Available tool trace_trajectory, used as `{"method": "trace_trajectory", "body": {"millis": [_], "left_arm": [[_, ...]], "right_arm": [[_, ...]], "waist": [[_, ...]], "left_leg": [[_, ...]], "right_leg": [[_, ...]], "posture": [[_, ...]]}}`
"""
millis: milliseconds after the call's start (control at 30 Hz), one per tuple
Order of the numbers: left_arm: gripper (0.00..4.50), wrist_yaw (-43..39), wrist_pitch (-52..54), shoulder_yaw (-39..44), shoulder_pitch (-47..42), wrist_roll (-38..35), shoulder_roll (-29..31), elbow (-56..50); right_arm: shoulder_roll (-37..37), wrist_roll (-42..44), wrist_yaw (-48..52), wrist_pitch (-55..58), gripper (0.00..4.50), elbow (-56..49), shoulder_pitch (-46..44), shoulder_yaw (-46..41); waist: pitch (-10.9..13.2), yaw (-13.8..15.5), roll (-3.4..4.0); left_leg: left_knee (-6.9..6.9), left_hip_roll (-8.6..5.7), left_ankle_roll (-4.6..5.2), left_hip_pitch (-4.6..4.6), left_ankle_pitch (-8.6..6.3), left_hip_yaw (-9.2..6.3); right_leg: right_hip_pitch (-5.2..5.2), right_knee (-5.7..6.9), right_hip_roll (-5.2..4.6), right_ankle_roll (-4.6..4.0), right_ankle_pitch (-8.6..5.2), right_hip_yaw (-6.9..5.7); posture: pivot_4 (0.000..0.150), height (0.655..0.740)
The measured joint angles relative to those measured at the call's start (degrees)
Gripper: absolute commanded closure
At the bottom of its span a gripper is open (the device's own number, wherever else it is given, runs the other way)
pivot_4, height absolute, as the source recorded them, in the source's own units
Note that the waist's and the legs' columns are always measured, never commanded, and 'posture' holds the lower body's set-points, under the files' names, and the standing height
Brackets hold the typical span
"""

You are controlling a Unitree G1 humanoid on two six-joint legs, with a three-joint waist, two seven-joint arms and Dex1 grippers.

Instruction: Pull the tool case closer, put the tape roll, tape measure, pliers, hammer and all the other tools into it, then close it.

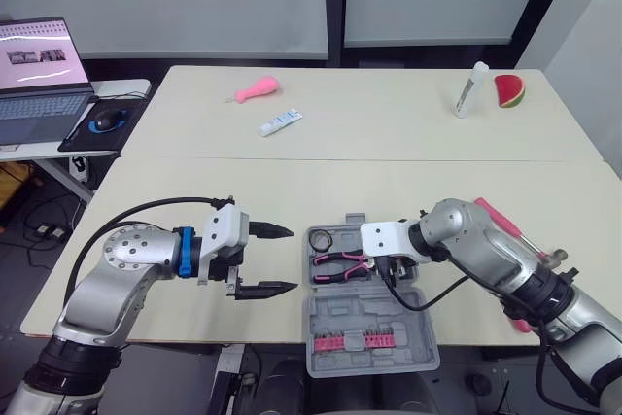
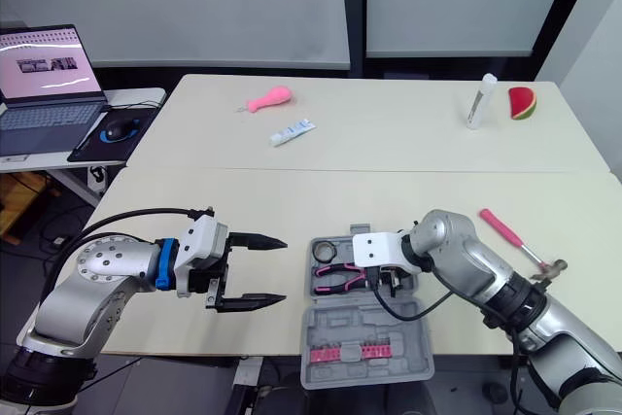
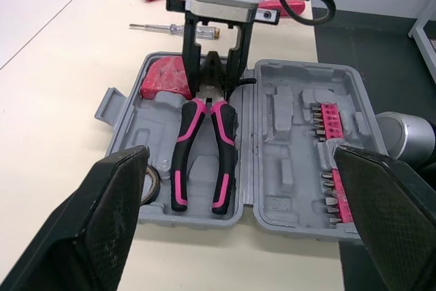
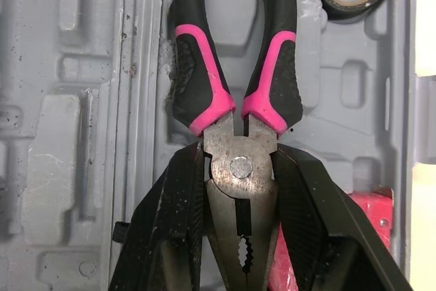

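Pliers point(image 4: 204, 80) held at pivot between right gripper point(image 4: 237, 165) fingers; to be released once seated flat in tool case point(image 3: 286, 168). Left gripper point(image 1: 275, 260) spread wide.

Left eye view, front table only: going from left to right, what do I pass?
left gripper, open → pliers lying in the open tool case → right gripper, closed on the pliers' head → hammer
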Motion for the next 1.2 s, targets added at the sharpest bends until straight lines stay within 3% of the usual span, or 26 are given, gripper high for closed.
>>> {"method": "trace_trajectory", "body": {"millis": [400,433,633,1100,1133,1200], "left_arm": [[0.0,0.01,0.83,-0.01,0.0,-0.06,0.04,-0.74],[0.0,0.0,0.8,-0.01,0.0,-0.06,0.04,-0.74],[0.0,-0.13,-0.46,-0.5,0.02,0.19,0.03,-0.25],[0.0,-2.56,-6.64,-2.18,-0.13,1.7,-0.8,5.49],[0.0,-2.72,-7.02,-2.35,-0.3,1.7,-0.96,5.62],[0.0,-3.0,-7.46,-2.56,-0.48,1.69,-1.29,5.79]], "right_arm": [[1.8,-0.63,-1.22,-2.37,3.23,3.67,1.45,-0.06],[1.8,-0.61,-1.23,-2.53,2.53,3.72,1.51,-0.1],[1.56,-0.4,-1.17,-3.52,1.53,4.21,1.55,-0.81],[1.17,10.32,1.99,2.37,1.53,-3.89,0.94,-11.3],[1.98,11.25,0.52,1.76,1.96,-4.55,2.03,-12.75],[2.98,11.79,-2.07,0.14,2.25,-6.02,5.11,-14.28]], "waist": [[0.0,0.03,0.0],[0.0,0.03,0.01],[-0.01,0.07,0.01],[-0.01,0.1,0.01],[-0.01,0.1,0.01],[-0.01,0.13,0.0]], "left_leg": [[0.0,0.0,0.0,0.0,0.0,0.0],[0.0,0.0,0.0,0.01,0.0,0.0],[0.0,0.0,0.0,0.01,0.0,0.0],[-0.01,0.01,0.0,0.01,0.0,-0.03],[-0.01,0.01,0.0,0.01,0.0,-0.03],[-0.01,-0.01,0.0,0.01,0.0,-0.03]], "right_leg": [[0.0,0.0,0.01,0.0,0.0,0.0],[0.01,0.0,0.01,0.0,0.0,0.0],[0.01,-0.01,0.01,0.0,0.0,0.0],[0.04,-0.02,0.0,-0.01,0.0,-0.02],[0.04,-0.02,-0.01,-0.01,0.0,-0.02],[0.05,-0.03,-0.03,-0.01,0.0,-0.02]], "posture": [[0.15,0.74],[0.15,0.74],[0.15,0.74],[0.15,0.74],[0.15,0.74],[0.15,0.74]]}}
